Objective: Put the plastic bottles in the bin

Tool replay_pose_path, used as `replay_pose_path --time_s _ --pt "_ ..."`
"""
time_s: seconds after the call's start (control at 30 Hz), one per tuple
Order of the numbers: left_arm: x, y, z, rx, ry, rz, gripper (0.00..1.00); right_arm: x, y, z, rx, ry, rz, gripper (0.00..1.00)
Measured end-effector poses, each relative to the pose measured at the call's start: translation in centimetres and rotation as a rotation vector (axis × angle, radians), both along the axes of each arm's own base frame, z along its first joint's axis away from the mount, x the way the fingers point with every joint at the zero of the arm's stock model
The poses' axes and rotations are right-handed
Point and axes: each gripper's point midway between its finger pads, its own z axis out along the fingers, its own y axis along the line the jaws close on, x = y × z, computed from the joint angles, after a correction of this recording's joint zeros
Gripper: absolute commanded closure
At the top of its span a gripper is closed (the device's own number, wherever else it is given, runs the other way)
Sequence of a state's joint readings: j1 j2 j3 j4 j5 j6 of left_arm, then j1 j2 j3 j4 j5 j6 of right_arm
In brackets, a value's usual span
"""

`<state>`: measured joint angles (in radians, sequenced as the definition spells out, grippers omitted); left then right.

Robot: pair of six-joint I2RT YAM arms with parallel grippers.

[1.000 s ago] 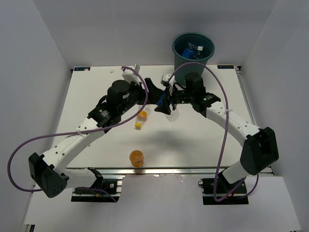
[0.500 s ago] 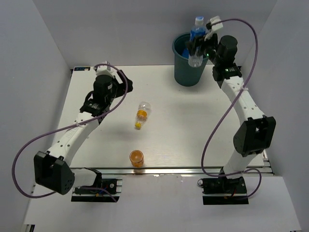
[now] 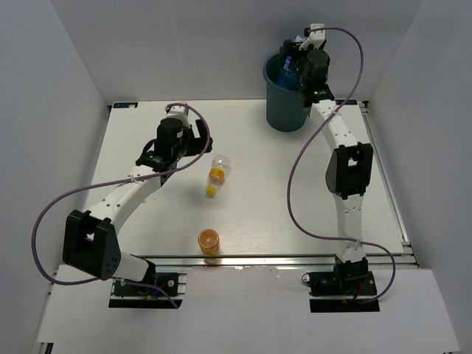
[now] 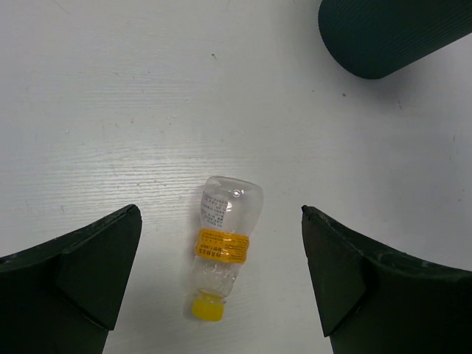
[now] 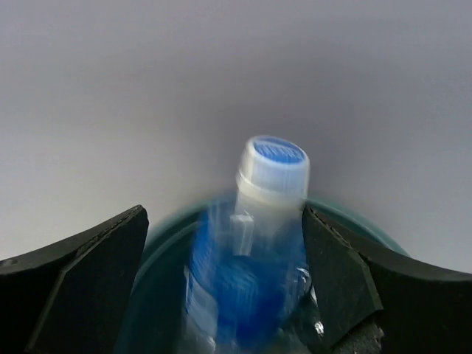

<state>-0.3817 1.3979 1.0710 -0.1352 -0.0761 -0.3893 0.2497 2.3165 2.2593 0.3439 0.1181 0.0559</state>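
Note:
A clear bottle with an orange-yellow band and yellow cap lies on the white table; in the left wrist view it lies between my wide-open fingers. My left gripper is open and empty above it. An orange bottle stands near the front edge. My right gripper is open over the dark teal bin. A blue-labelled bottle with a blue-white cap is motion-blurred between its spread fingers, over the bin's rim.
The bin stands at the table's far edge, right of centre, and its wall shows in the left wrist view. Grey walls enclose the table on the left, the right and behind. The arms' purple cables loop over both sides.
My right arm carried the blue-labelled bottle from the table's middle up over the bin and opened; the bottle now blurs. My left arm drew back left, then swung toward the clear bottle.

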Motion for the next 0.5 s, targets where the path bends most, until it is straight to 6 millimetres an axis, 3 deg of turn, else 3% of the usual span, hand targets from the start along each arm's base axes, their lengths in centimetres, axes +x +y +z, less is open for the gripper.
replay_pose_path --time_s 0.07,0.1,0.17,0.27,0.4,0.5 --pt "0.2 -0.2 -0.9 0.014 0.022 -0.013 0.02 0.2 -0.3 -1.5 -0.011 0.049 -0.019 0.11" --pt "0.3 -0.3 -1.5 0.022 0.037 -0.018 0.02 0.1 -0.5 -1.2 -0.011 0.043 -0.027 0.11" --pt "0.2 -0.4 -2.7 0.040 0.069 -0.027 0.02 -0.7 -0.9 -0.1 -0.014 0.037 -0.038 0.11" --pt "0.2 -0.6 -4.6 0.061 0.114 -0.049 0.02 -2.6 -1.3 3.5 -0.019 0.008 -0.036 0.11" --pt "0.0 -1.2 -6.7 0.084 0.165 -0.100 0.02 -7.9 -2.4 8.8 -0.027 -0.028 -0.019 0.11" --pt "0.0 -1.6 -8.1 0.102 0.198 -0.133 0.02 -13.1 -3.4 10.2 -0.033 -0.024 -0.003 0.11"
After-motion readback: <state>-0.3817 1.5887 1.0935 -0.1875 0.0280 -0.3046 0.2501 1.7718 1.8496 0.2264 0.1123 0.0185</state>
